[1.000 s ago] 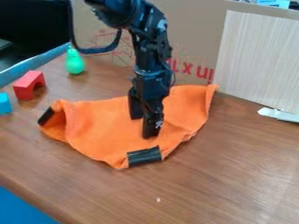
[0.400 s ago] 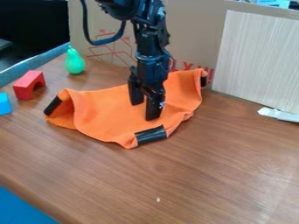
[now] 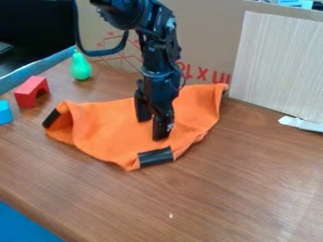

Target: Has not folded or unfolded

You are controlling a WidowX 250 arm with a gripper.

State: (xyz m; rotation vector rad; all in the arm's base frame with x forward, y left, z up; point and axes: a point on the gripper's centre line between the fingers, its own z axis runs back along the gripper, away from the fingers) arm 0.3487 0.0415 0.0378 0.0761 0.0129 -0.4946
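Behind the cloth (image 3: 107, 130), red print (image 3: 203, 74).

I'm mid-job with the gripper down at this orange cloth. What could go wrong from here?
The gripper is down at the middle of the cloth with its fingers apart, so moving sideways might drag or bunch the cloth rather than fold it.

The cloth's left end is already curled up by a black patch, so a fold could come out crooked.

The far right corner rises near the pale panel and might catch there if pushed back.
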